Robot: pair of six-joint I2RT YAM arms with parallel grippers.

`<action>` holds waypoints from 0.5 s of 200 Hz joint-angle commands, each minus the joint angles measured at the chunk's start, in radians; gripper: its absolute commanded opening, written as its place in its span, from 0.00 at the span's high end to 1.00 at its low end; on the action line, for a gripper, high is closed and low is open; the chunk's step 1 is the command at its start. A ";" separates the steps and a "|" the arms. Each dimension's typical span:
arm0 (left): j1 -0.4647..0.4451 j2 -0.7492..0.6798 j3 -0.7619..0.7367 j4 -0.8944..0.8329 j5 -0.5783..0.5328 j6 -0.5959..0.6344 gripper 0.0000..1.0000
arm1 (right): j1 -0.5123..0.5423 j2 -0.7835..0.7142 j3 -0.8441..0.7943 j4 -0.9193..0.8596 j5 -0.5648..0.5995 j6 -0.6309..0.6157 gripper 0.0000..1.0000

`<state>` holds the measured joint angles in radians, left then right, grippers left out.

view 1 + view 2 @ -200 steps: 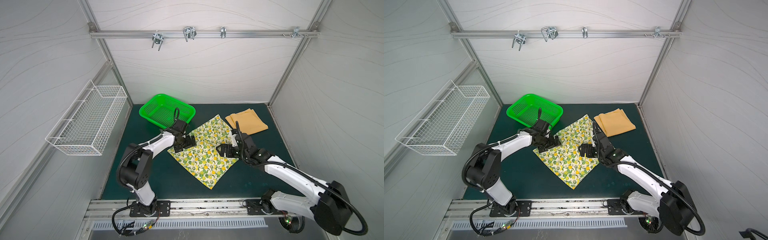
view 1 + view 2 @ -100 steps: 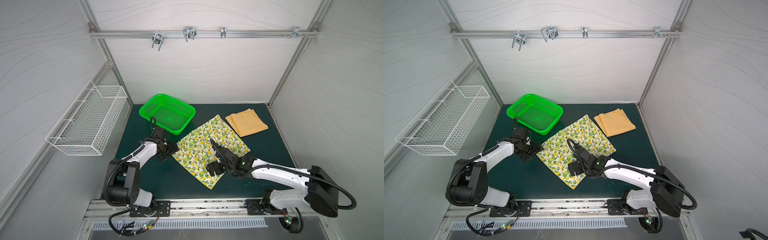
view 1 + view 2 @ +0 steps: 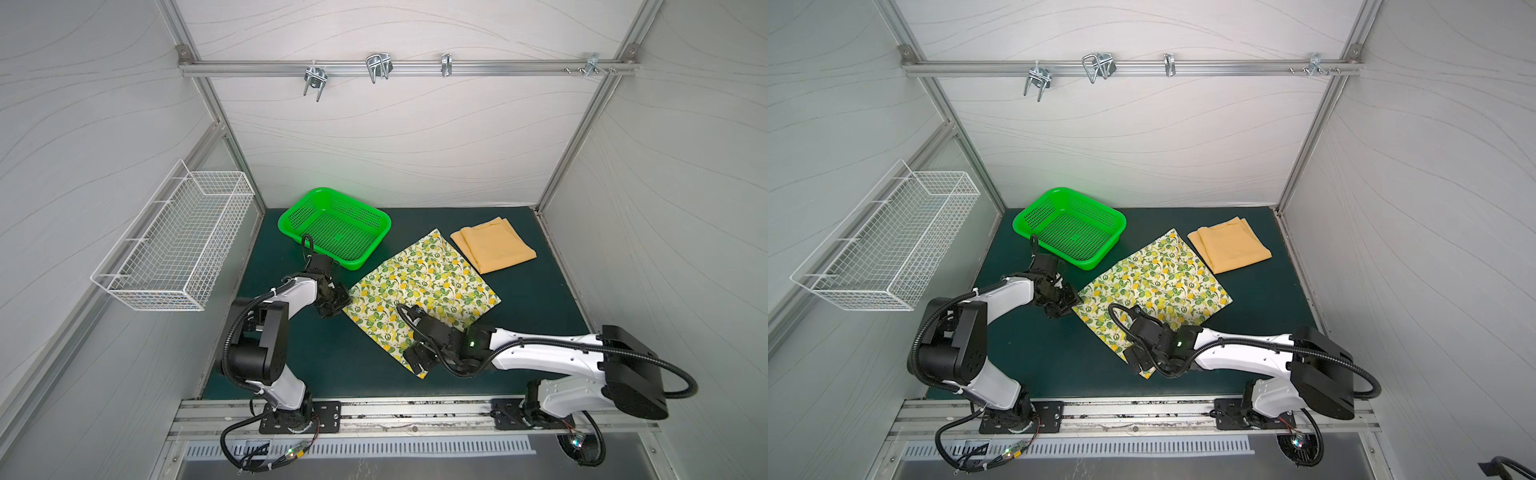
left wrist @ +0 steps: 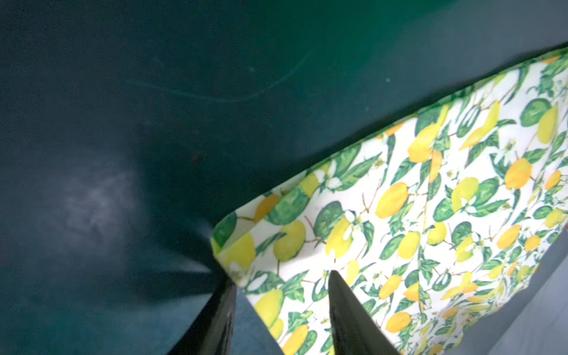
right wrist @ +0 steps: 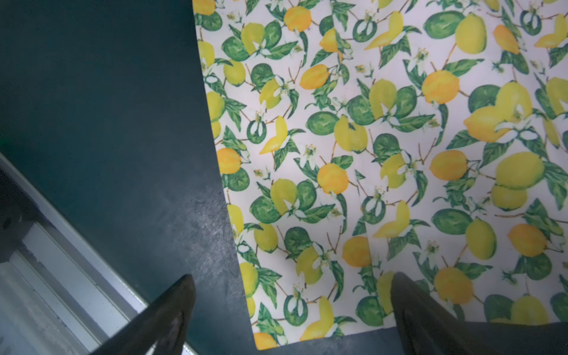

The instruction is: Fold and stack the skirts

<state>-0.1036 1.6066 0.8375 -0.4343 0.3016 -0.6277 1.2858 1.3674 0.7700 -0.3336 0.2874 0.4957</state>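
Note:
The lemon-print skirt (image 3: pixel 424 286) (image 3: pixel 1154 282) lies flat as a diamond on the dark green mat. The mustard-orange skirt (image 3: pixel 494 245) (image 3: pixel 1229 245) lies folded at the back right, apart from it. My left gripper (image 3: pixel 338 301) (image 3: pixel 1067 303) is at the lemon skirt's left corner. In the left wrist view that gripper (image 4: pixel 281 276) has narrowed jaws with a gap still showing. One finger is at the corner's edge and one is over the print (image 4: pixel 399 215). My right gripper (image 3: pixel 419 359) (image 3: pixel 1140 357) (image 5: pixel 292 276) stands wide open, straddling the near corner of the lemon skirt (image 5: pixel 368 153).
A green perforated basket (image 3: pixel 286 216) (image 3: pixel 1021 216) stands at the back left, just behind my left wrist. A white wire basket (image 3: pixel 174 245) (image 3: pixel 884 245) hangs on the left wall. The metal base rail (image 3: pixel 415 411) runs along the mat's front edge, close to my right gripper.
My left gripper slid off the lemon skirt to its left corner and its jaws narrowed. My right gripper swung from the skirt's right side to its near corner, staying wide open.

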 commanded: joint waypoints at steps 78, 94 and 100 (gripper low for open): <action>0.004 -0.043 0.130 -0.092 0.023 0.000 1.00 | 0.154 0.171 0.045 0.005 0.093 -0.047 0.04; 0.004 -0.055 0.168 -0.122 0.028 0.003 1.00 | 0.160 0.196 0.045 0.011 0.098 -0.039 0.07; 0.004 -0.059 0.180 -0.132 0.031 0.003 1.00 | 0.159 0.204 0.045 0.013 0.099 -0.037 0.07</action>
<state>-0.1036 1.5887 0.9379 -0.5175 0.3141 -0.6285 1.4345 1.5387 0.8013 -0.3290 0.3557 0.4595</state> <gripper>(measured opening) 0.047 0.938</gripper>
